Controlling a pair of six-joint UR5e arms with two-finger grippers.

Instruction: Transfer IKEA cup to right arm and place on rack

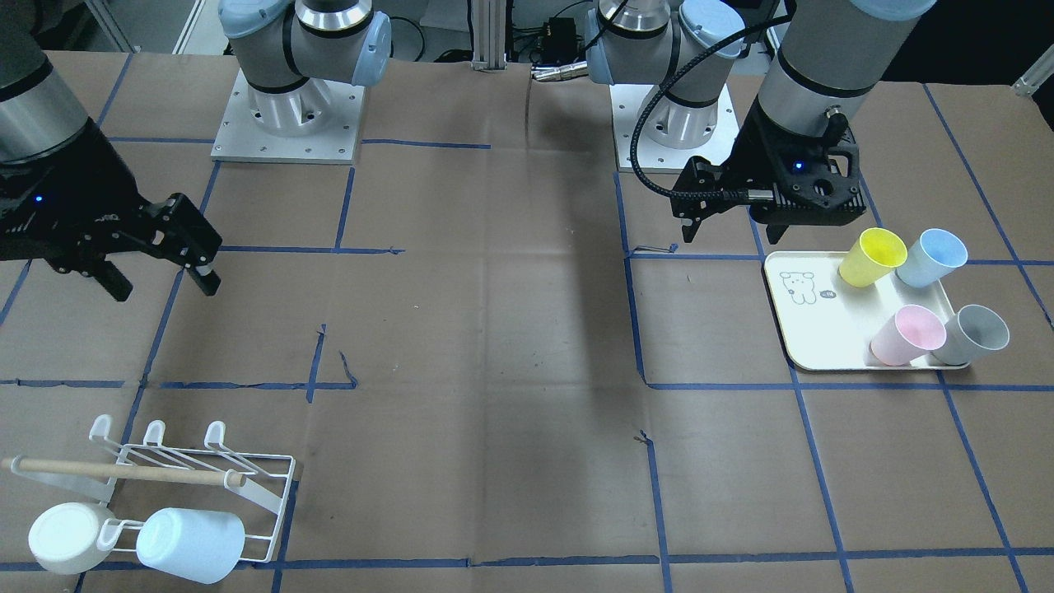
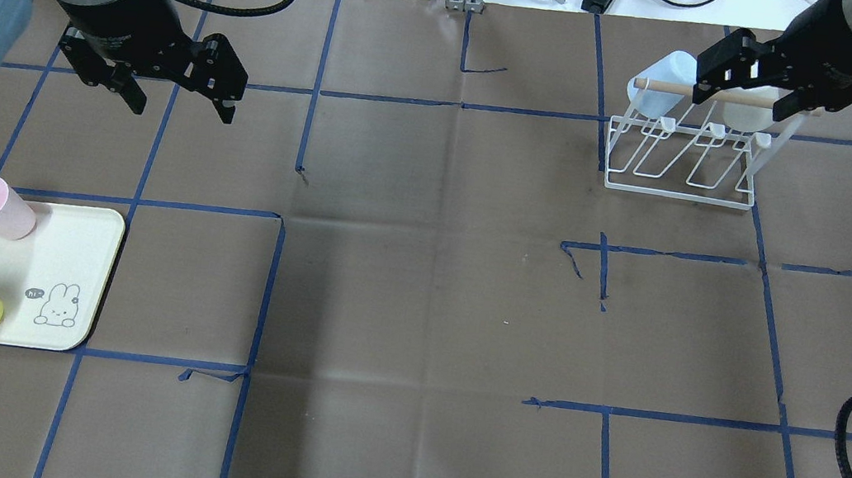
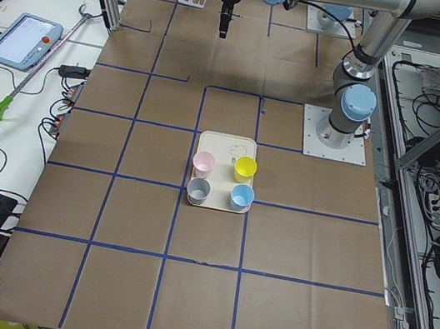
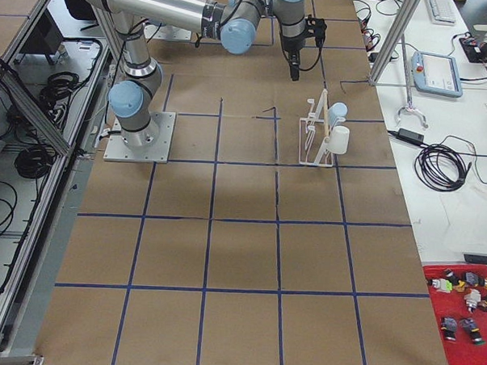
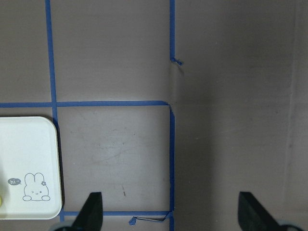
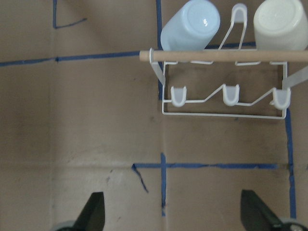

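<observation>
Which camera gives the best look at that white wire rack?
The right wrist-mounted view: it looks down on the rack from close, prongs and dowel clear. Front-facing shows it whole but smaller; overhead, the right end effector covers part; side views show it tiny.

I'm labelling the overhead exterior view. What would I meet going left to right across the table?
cream tray → left gripper → rack

Robotics lab, tape-gridded table [image 1: 527,329], teach pendant [image 3: 21,38]
</observation>
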